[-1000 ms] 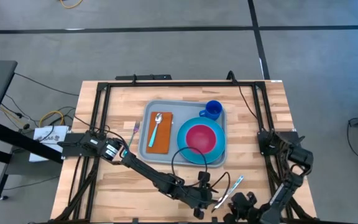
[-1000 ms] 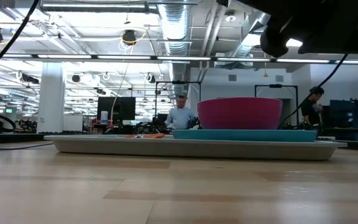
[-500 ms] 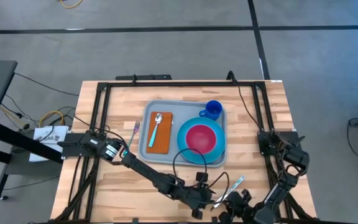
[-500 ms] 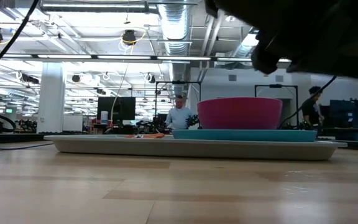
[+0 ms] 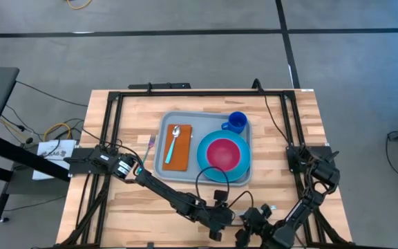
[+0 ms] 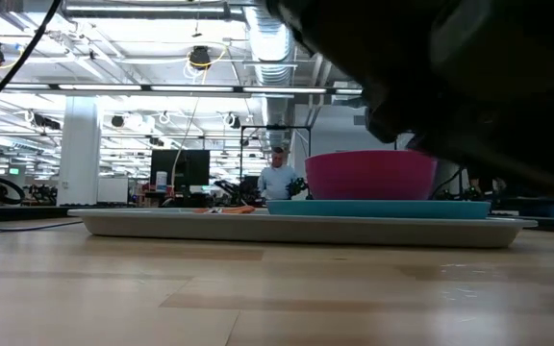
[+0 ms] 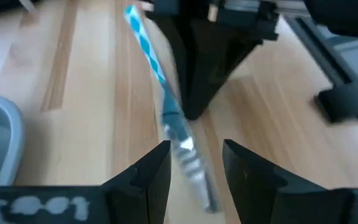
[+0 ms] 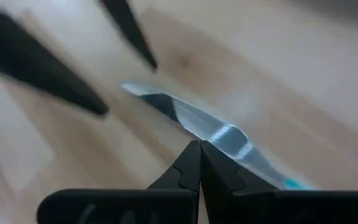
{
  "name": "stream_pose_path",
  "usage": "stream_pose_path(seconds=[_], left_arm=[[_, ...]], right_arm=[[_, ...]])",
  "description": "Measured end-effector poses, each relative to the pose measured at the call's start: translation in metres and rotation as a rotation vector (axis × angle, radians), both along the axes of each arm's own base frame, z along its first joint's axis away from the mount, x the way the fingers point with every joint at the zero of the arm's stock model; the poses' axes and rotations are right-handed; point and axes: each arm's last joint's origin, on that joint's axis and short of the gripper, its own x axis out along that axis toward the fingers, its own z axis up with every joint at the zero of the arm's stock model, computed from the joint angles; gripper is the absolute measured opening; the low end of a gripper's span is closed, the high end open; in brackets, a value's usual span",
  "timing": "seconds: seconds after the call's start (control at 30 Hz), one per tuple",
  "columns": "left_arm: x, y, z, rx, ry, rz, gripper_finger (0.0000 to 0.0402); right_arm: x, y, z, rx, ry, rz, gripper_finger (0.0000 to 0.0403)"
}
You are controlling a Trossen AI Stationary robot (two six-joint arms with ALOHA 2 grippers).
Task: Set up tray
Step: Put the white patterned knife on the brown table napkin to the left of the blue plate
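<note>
The left tool [image 7: 194, 163], fingers apart around a thin, slippery knife [image 7: 166, 106] held by the right tool just over the desk [image 5: 116, 207] near the tray [image 5: 168, 171], should pinch its metal blade, while the right tool [image 8: 199, 163] is closed.

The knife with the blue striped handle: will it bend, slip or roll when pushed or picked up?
The knife looks thin with a shiny metal-looking blade, so probably stiff and light. It is held by the right tool above the smooth wooden table, so a push would likely slide it, not roll it, and pinching it may be awkward.
</note>
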Motion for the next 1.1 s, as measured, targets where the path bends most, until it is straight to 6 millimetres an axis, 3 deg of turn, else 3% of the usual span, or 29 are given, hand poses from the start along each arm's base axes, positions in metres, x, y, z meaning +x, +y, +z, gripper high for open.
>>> stream_pose_path(seconds=[0.5, 0.63, 0.8, 1.1], left_arm=[[0.001, 0.013, -0.006, 0.139, 0.040, 0.029, 0.0135], [0.002, 0.014, -0.007, 0.145, 0.040, 0.023, 0.0135], [0.005, 0.013, -0.027, 0.133, 0.047, 0.024, 0.0135], [0.007, 0.016, -0.027, 0.179, 0.042, 0.039, 0.0135]], right_arm=[[0.010, -0.006, 0.008, -0.011, 0.001, 0.026, 0.0000], [0.005, 0.000, 0.014, 0.002, -0.009, 0.013, 0.0000], [-0.008, 0.009, 0.025, -0.026, -0.044, -0.004, 0.0000], [-0.036, 0.013, 0.027, 0.007, 0.040, -0.110, 0.0000]])
